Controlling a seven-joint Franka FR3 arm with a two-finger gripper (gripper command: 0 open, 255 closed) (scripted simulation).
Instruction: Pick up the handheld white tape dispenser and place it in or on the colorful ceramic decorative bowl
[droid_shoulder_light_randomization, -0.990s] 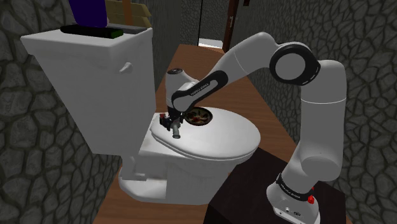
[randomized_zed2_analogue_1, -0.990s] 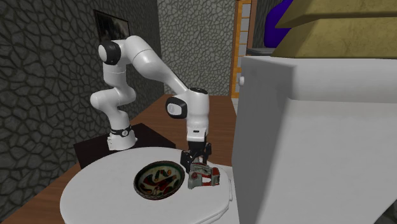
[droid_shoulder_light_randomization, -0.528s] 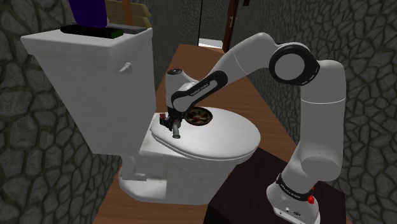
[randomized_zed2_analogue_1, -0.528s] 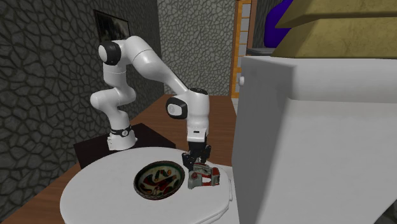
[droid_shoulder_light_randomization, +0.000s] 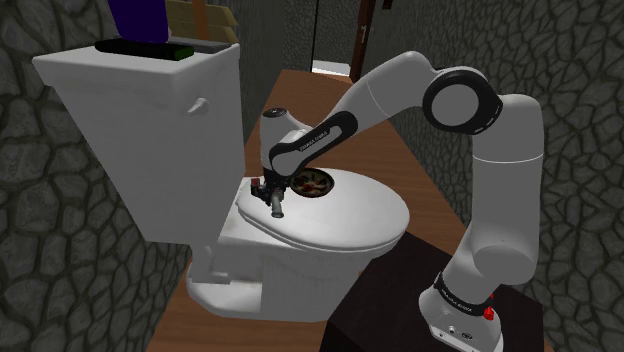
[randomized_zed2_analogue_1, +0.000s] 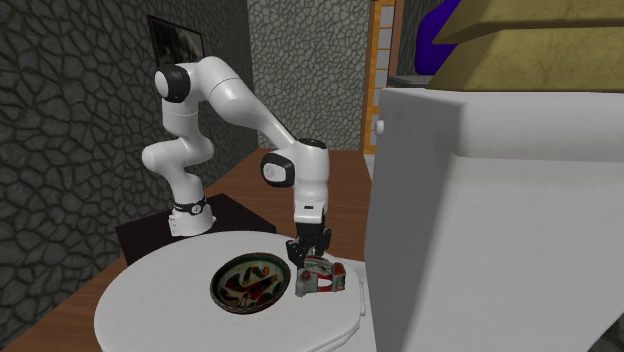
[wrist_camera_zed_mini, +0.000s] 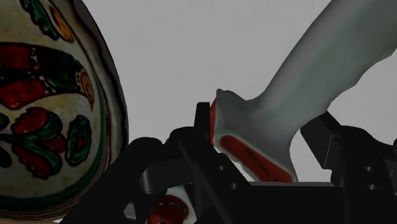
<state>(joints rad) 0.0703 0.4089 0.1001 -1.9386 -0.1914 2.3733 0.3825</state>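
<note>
The tape dispenser (randomized_zed2_analogue_1: 322, 279) is grey-white with red trim and lies on the white toilet lid (randomized_zed2_analogue_1: 170, 310), close to the tank. Its curved handle (wrist_camera_zed_mini: 318, 76) rises between my black fingers (wrist_camera_zed_mini: 202, 124) in the wrist view. My gripper (randomized_zed2_analogue_1: 309, 258) points straight down and is shut on the dispenser, which still rests on the lid. The colourful bowl (randomized_zed2_analogue_1: 248, 281), painted in red and green, sits on the lid just beside the dispenser, on the second exterior view's left. From the shoulder view the gripper (droid_shoulder_light_randomization: 268, 190) stands over the dispenser (droid_shoulder_light_randomization: 274, 203), with the bowl (droid_shoulder_light_randomization: 313, 182) behind it.
The white toilet tank (droid_shoulder_light_randomization: 140, 110) rises close beside the gripper, with a dark flat object (droid_shoulder_light_randomization: 145, 48) on top. My stand (droid_shoulder_light_randomization: 440, 300) is at the shoulder view's lower right on a wooden floor (droid_shoulder_light_randomization: 400, 160). Stone walls (randomized_zed2_analogue_1: 70, 120) surround the area.
The fingers have come together onto the tape dispenser. The arm, dispenser and bowl stay where they were.
</note>
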